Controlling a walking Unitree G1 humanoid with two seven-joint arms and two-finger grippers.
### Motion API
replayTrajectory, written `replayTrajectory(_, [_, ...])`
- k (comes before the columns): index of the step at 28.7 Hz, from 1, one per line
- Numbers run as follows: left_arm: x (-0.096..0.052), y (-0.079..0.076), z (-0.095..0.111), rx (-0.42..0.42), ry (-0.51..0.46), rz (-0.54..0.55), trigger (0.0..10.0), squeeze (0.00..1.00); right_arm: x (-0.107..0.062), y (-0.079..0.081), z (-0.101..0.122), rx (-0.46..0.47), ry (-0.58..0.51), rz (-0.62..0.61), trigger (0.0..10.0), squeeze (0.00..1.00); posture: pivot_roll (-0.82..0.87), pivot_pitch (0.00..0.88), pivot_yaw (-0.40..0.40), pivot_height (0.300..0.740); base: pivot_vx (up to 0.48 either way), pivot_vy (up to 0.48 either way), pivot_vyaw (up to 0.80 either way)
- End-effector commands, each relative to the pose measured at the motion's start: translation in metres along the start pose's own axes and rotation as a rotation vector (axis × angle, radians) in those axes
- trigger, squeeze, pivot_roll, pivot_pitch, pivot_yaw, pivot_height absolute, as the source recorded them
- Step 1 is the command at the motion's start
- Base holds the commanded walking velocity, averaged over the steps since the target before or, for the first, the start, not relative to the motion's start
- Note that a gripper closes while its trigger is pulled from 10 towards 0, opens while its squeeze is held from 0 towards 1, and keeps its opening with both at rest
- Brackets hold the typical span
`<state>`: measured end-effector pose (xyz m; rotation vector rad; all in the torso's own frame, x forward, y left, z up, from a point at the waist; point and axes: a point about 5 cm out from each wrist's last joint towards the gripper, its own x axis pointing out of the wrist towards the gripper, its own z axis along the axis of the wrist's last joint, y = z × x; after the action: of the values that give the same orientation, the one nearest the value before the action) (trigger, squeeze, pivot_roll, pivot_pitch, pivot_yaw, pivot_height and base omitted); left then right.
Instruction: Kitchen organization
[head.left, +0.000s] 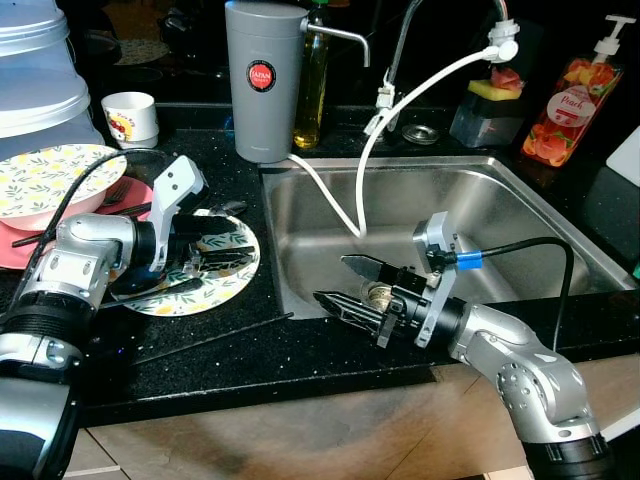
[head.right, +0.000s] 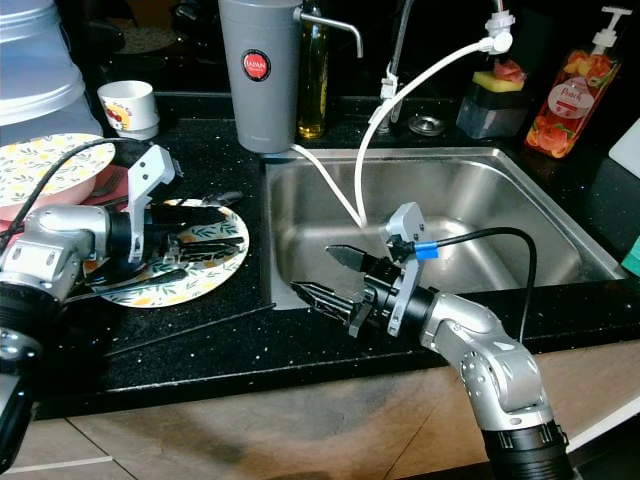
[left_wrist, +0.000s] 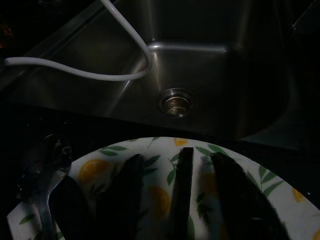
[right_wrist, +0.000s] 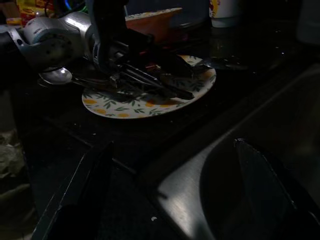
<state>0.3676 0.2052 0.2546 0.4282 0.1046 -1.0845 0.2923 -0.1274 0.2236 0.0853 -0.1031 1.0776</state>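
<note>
- Left end effector (head.left: 205, 248) sits low over the flat round lemon-print plate (head.left: 225, 285) on the black speckled stone bench (head.left: 300, 350), just left of the stainless steel sink (head.left: 500, 215). Its black fingers are spread, with a dark stick-like utensil (left_wrist: 182, 187) between them; I can't tell whether it's actually gripped.
- Right end effector (head.left: 350, 285) hovers over the sink's front-left corner, fingers wide apart, holding nothing.
- Risk: the plate is loose on the bench, so a downward or sideways push from the left fingers could slide it towards the sink edge or tip it.
- Risk: a partial pinch on the thin utensil could let it slip and clatter onto the plate, or flick the metal spoon (left_wrist: 42, 185) off the rim.
- Risk: the white hose (head.left: 345, 205) drapes into the sink close to the right arm; a swing could snag it.
- Risk: the thin black chopstick (head.left: 215, 335) lying loose on the bench near the front edge could get swept off.
- Count: one lemon-print plate by the sink; one lemon-print bowl (head.left: 45, 180) at far left; one white printed cup (head.left: 132, 118); one grey cylindrical canister (head.left: 262, 85); one peach soap pump bottle (head.left: 570, 105); one oil bottle (head.left: 312, 90). Utensils on the plate are too dark to count.
</note>
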Motion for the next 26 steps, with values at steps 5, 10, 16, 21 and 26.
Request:
replayTrajectory(5, [0.006,-0.002,-0.005,-0.009,0.005,-0.020,0.0,0.00,-0.002,0.003,0.005,-0.017,-0.036,0.003,10.0,0.00,-0.02,0.117,-0.039,0.740,0.000,0.000,0.00])
replayTrajectory(10, [0.005,0.000,0.000,-0.009,-0.029,-0.026,0.0,0.00,-0.001,0.003,0.005,-0.016,-0.036,0.003,10.0,0.00,-0.02,0.118,-0.040,0.740,0.000,0.000,0.00])
replayTrajectory(16, [0.005,0.001,0.004,-0.009,-0.047,-0.036,0.0,0.00,-0.001,0.002,0.005,-0.015,-0.036,0.005,10.0,0.00,-0.02,0.118,-0.041,0.740,0.000,0.000,0.00])
replayTrajectory(21, [0.002,0.004,0.014,0.005,-0.103,-0.019,0.0,0.00,-0.001,0.002,0.006,-0.015,-0.039,0.005,10.0,0.00,-0.02,0.118,-0.041,0.740,0.000,0.000,0.00])
replayTrajectory(26, [-0.002,0.011,0.030,0.031,-0.174,0.027,0.0,0.00,-0.001,0.002,0.007,-0.016,-0.043,0.002,10.0,0.00,-0.02,0.117,-0.042,0.740,0.000,0.000,0.00])
